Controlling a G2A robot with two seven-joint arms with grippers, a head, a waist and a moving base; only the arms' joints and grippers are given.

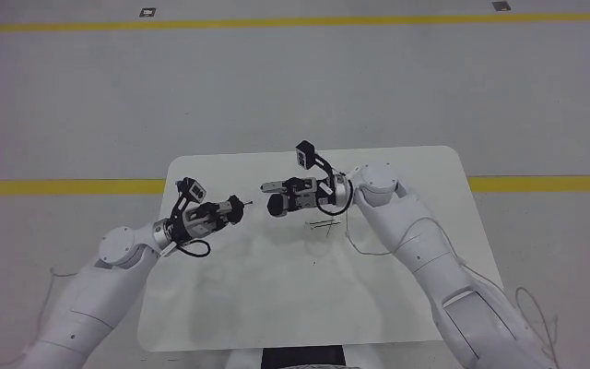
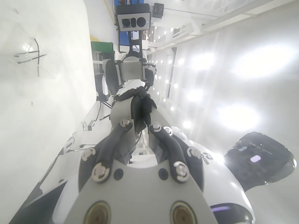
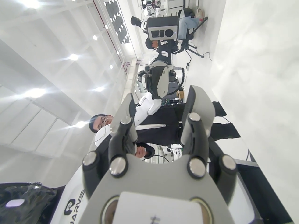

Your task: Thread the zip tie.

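We see the zip ties (image 1: 324,224) lying crossed on the white table (image 1: 277,304), just right of the top view's centre, close below the right wrist. The 2 arms hover mid-frame with their tips facing. The left gripper (image 1: 238,207) is clenched and the right gripper (image 1: 273,197) is released; they are near each other but apart.

White counter (image 1: 277,304), rounded at its corners, stands at lower centre of the top view on a grey floor (image 1: 295,92) striped by two yellow lines (image 1: 295,22), one near the upper edge, one mid-frame.
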